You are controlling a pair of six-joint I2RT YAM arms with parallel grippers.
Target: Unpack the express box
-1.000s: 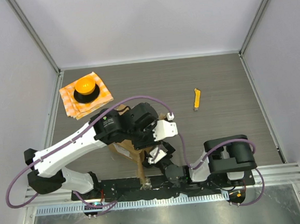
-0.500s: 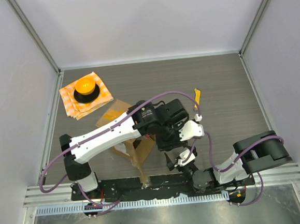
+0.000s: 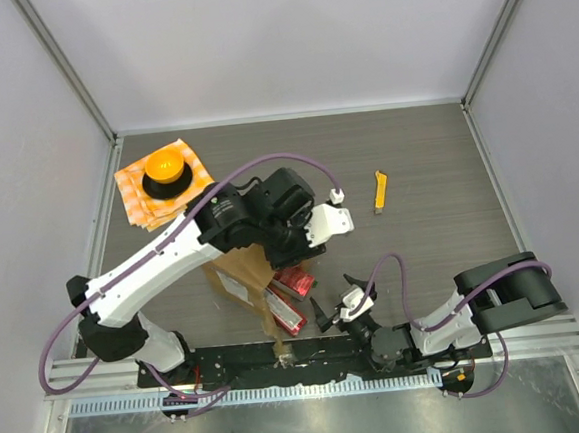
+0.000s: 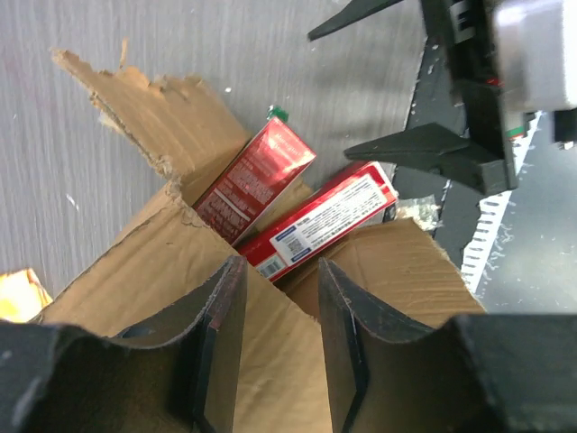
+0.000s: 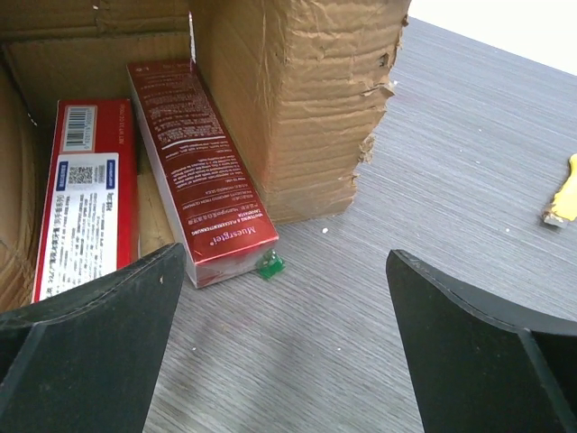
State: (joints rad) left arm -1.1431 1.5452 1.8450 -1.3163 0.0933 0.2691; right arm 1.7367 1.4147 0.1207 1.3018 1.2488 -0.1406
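Left gripper (image 4: 279, 269) half closed; it holds nothing, over the express box (image 3: 236, 271), which sits tipped near the table's (image 3: 415, 156) front edge. Two red cartons (image 5: 194, 171) lie at its open end. Right gripper (image 5: 284, 257) is spread wide and empty, facing them.

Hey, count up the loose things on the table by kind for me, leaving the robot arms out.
Express box: 1
Red cartons: 2
Yellow knife: 1
Checkered cloth: 1
Round orange object: 1
Black plate: 1
Total: 7
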